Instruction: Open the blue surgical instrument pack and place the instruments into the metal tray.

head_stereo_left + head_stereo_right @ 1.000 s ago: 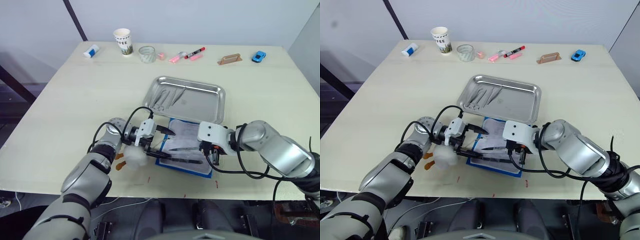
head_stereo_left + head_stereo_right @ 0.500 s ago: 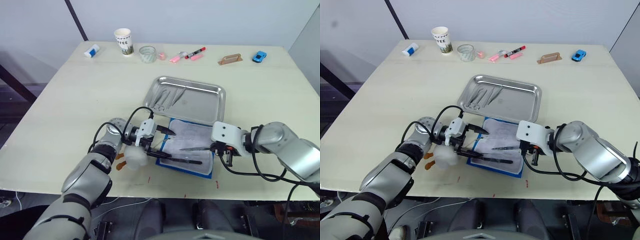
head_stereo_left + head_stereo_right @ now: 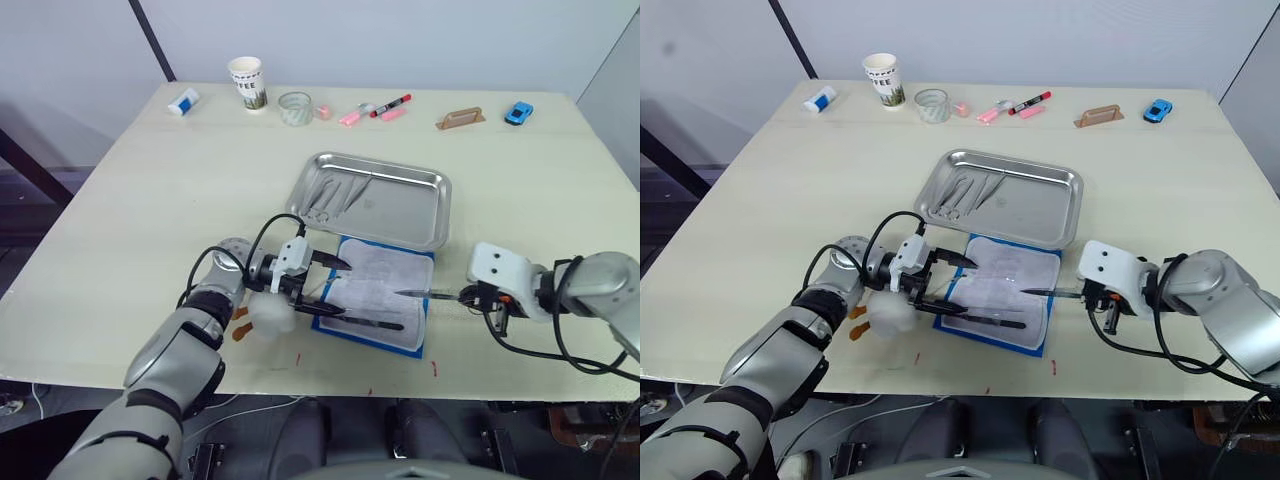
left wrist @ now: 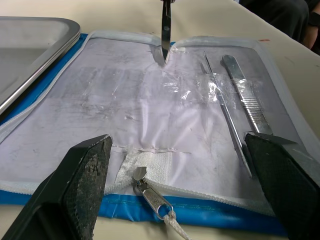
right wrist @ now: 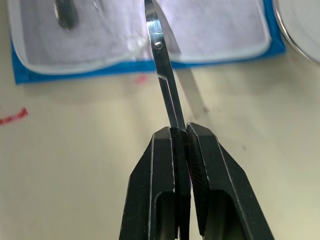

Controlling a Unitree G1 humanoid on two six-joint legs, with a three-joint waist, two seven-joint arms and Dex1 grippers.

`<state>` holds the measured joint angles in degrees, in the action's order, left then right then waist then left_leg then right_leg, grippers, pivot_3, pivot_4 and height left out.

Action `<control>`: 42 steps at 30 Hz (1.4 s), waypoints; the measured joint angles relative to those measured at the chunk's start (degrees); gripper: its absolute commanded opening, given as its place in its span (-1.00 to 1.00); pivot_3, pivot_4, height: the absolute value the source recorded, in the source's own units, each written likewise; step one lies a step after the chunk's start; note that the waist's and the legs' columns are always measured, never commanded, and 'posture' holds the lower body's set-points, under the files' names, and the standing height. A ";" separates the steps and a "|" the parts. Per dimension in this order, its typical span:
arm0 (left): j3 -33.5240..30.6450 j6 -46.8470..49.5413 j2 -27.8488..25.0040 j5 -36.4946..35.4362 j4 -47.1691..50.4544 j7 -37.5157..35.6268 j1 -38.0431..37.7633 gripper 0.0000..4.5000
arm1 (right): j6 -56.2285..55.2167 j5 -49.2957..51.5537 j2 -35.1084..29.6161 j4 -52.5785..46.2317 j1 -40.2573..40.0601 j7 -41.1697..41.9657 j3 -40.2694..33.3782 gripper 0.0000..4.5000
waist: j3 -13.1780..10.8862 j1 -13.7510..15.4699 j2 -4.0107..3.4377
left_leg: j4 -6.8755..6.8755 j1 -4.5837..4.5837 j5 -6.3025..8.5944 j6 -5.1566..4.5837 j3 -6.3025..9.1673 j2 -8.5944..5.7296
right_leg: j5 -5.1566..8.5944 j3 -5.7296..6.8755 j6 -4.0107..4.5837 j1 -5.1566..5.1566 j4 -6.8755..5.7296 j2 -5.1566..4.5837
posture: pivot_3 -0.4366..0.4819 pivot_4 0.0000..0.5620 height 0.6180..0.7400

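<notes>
The blue surgical instrument pack (image 3: 352, 322) lies open in front of the metal tray (image 3: 400, 205), its pale lining up. Two slim instruments (image 4: 247, 100) rest on the lining near its front edge. More instruments (image 3: 330, 195) lie in the tray's left part. My right gripper (image 3: 470, 296) is just right of the pack, shut on a pair of scissors (image 5: 160, 65) whose tips reach over the pack's right edge. My left gripper (image 3: 325, 287) stands open at the pack's left edge, one finger on each side of the zipper pull (image 4: 150, 192).
Along the table's far edge stand a paper cup (image 3: 245, 82), a clear tape roll (image 3: 294, 108), markers (image 3: 390, 105), a wooden block (image 3: 460, 120) and a blue toy car (image 3: 517, 112). A white lump (image 3: 270, 312) sits beside my left gripper.
My right gripper has drawn the scissors to the right, from over the pack's middle to past its right edge. The left gripper has stayed in place.
</notes>
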<state>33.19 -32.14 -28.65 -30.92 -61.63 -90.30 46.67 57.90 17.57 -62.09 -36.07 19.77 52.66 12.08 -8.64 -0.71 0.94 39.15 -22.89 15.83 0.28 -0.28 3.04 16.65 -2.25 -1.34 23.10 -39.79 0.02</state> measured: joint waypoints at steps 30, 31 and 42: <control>-3.78 0.43 1.83 -1.07 0.55 -0.05 -1.85 1.00 | 12.62 0.94 46.21 26.76 24.12 -36.05 -8.07 -0.98 | 0.00 0.19 -0.15 | -0.04 -0.18 0.01 -0.03 0.26 -0.34 | 0.00 -0.16 0.00 0.05 -0.06 -0.10 | -0.05 -0.47 0.76; -3.91 0.43 1.65 -0.98 0.51 -0.05 -1.94 1.00 | 11.16 -0.18 48.06 28.98 25.18 -37.79 -8.08 -0.98 | 0.01 0.04 -0.17 | -0.04 -0.16 0.00 -0.04 0.26 -0.34 | 0.00 -0.16 0.00 0.05 -0.09 -0.10 | -0.05 -0.47 0.76; -4.29 0.43 1.85 -0.71 0.46 -0.05 -1.97 1.00 | -0.26 -6.19 53.82 45.84 27.23 -40.08 -3.81 -0.98 | 0.02 -0.07 -0.20 | -0.04 -0.19 0.00 -0.05 0.38 -0.39 | 0.00 -0.13 0.00 0.03 -0.09 -0.10 | -0.05 -0.47 0.76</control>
<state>28.90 -31.71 -26.81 -31.63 -61.17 -90.35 44.70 57.64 11.38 -8.27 9.77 47.00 12.58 8.27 -8.62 -0.78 0.74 39.11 -23.09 15.83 0.23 0.11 2.66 16.65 -2.38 -1.34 23.13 -39.88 -0.08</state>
